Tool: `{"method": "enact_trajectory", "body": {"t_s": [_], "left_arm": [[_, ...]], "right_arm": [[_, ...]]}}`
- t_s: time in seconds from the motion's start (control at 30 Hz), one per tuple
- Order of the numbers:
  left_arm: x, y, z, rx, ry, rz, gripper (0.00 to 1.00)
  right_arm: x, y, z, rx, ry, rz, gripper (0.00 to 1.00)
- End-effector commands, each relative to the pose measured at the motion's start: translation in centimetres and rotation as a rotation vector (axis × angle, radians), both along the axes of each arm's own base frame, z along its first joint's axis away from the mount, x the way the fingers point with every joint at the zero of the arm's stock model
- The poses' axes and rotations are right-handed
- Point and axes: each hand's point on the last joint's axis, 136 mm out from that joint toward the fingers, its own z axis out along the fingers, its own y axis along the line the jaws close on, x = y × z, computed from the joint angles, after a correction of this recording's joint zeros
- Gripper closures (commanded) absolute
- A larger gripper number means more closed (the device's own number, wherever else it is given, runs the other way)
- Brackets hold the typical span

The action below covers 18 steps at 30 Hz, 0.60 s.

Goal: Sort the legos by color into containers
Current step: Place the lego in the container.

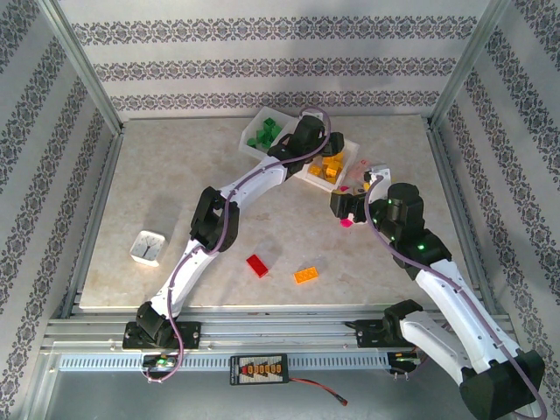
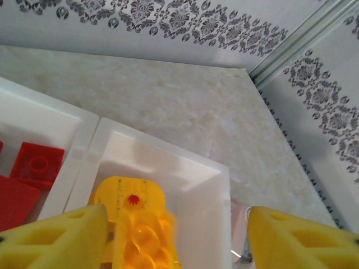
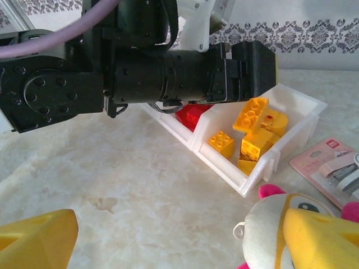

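Yellow foam fingers (image 2: pixel 56 238) of the left gripper (image 2: pixel 176 241) stood wide apart in its wrist view. A blurred yellow brick (image 2: pixel 137 224) sat between them, unclamped, over the end compartment of the white tray (image 2: pixel 185 168). Red bricks (image 2: pixel 35 163) lay in the next compartment, toward 9 o'clock in that view. From the right wrist camera the yellow brick hung tilted just under the tip of the black left gripper, above the yellow-orange bricks (image 3: pixel 221 143) already in that end compartment. Whether it touched them could not be told.

Overhead, the white tray lay at 12 o'clock on the pale table (image 1: pixel 175 175), slanting down toward 4 o'clock. Green bricks (image 1: pixel 265 134) filled the compartment at its 10 o'clock end, and the left gripper reached over the middle toward the other end. Two pieces lay loose at 6 o'clock on the table: a red loose brick (image 1: pixel 257 265) and, near it at its 4 o'clock, an orange loose brick (image 1: pixel 306 275). A small white box (image 1: pixel 148 247) stood at 8 o'clock, well apart from everything.

The right gripper (image 3: pixel 179 241) hovered at 5 o'clock of the white tray with its fingers spread wide. A white and pink plush toy (image 3: pixel 269 235) lay on the table below them, not held. A pink packet (image 3: pixel 331 162) lay flat just beside the white tray.
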Motion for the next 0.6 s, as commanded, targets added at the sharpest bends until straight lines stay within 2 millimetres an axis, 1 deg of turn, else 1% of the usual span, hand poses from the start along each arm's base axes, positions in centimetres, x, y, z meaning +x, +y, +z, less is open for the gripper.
{"method": "enact_trajectory", "body": {"t_s": [0.0,0.17,0.23,0.3,0.4,0.5,0.57], "left_arm": [[-0.9,-0.3,4.1,0.011,-0.059,-0.038,0.26],[-2.1,0.5,6.8,0.037,-0.084,-0.064,0.16],[-2.9,1.3,7.5,0.054,-0.088,-0.058,0.13],[-3.7,2.6,7.9,0.075,-0.099,-0.035,0.11],[-5.3,5.0,9.1,0.088,-0.149,0.01,0.07],[-7.4,8.0,9.8,0.104,-0.167,0.05,0.01],[-9.2,9.8,9.9,0.122,-0.181,0.064,0.01]], "right_arm": [[-0.1,-0.5,-0.3,0.01,0.014,-0.025,0.06],[-0.3,-0.1,-1.0,0.026,0.039,-0.008,0.06],[-0.5,0.2,-1.5,0.027,0.054,0.006,0.06],[-0.9,0.7,-2.1,0.011,0.071,0.03,0.06],[-1.7,1.9,-3.5,-0.039,0.107,0.079,0.06],[-2.8,3.9,-4.8,-0.089,0.132,0.139,0.06],[-3.5,5.6,-5.7,-0.112,0.146,0.185,0.06]]}}
